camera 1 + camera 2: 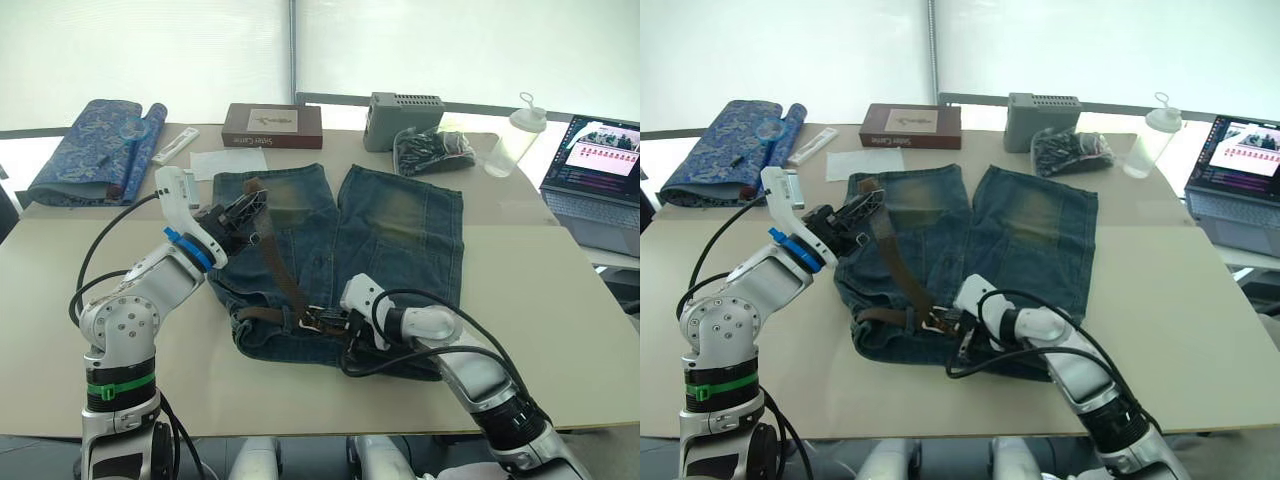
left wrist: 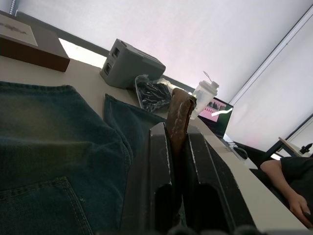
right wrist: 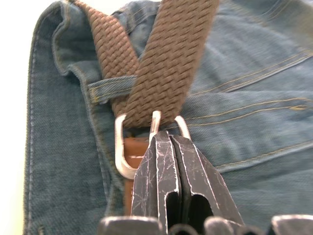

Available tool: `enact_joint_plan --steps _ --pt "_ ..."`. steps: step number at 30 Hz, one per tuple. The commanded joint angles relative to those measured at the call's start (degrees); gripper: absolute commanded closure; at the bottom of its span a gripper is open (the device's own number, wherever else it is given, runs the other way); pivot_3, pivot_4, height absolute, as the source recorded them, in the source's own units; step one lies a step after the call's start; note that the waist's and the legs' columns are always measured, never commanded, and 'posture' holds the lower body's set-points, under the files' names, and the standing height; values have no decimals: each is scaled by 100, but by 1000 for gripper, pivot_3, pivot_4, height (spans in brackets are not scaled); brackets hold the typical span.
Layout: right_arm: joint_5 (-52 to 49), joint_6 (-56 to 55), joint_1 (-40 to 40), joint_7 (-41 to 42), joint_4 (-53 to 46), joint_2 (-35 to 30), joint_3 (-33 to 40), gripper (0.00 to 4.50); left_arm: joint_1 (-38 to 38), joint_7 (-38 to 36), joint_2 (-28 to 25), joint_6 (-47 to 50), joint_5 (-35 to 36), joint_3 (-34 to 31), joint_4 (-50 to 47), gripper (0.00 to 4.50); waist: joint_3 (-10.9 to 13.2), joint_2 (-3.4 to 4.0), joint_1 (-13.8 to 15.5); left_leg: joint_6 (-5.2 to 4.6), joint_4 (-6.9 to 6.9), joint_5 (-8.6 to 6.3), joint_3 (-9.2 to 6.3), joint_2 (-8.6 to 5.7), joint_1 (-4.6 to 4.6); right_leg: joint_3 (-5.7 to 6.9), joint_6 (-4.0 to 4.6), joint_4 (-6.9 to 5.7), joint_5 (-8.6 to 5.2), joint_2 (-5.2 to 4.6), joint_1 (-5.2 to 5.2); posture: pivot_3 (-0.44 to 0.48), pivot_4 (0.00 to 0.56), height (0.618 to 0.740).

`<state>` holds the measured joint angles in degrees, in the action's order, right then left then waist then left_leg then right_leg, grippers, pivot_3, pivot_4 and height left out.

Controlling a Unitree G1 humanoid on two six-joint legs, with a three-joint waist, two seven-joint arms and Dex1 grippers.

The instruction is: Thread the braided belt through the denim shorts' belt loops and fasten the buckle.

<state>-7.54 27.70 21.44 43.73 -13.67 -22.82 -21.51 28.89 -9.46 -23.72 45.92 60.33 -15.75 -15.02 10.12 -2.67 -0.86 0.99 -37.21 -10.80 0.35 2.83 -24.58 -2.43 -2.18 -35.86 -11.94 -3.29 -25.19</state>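
The denim shorts (image 1: 340, 260) lie flat on the surface (image 1: 560, 300) in front of me, with the waist near me and the legs pointing away. The braided belt (image 1: 277, 265) runs along the waist under a belt loop (image 3: 110, 88), then turns and goes up across the left leg.

My left tool (image 1: 248, 207) is clenched on the free end of the belt. It holds that end up a little, over the left leg of the shorts. In the left wrist view the brown strap sticks out between my two black fingers (image 2: 159, 181).

My right tool (image 3: 168, 139) is down at the waist, right at the buckle (image 3: 128, 152). Its fingers are pressed together, and the tips touch the silver frame. The strap passes through the buckle there.

At the far side of the surface are a blue cloth roll (image 1: 95, 150), a brown book (image 1: 272, 125), a gray box (image 1: 403, 118), and a laptop (image 1: 598, 175).
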Motion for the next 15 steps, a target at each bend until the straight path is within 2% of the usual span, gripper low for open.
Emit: enact_joint_plan --steps 1,15 --pt "70 -141 171 28 116 51 -24 4453 57 -12 -12 -82 -16 -111 -156 4500 0 0 2 0 0 0 0 0 1 0 0 -1 0 0 0 0 150 718" --pt "469 -376 300 474 445 -138 -486 4453 101 70 -10 -69 -27 -116 -214 4500 0 0 1 1 0 1 0 0 21 -1 0 -5 0 0 17 0 150 718"
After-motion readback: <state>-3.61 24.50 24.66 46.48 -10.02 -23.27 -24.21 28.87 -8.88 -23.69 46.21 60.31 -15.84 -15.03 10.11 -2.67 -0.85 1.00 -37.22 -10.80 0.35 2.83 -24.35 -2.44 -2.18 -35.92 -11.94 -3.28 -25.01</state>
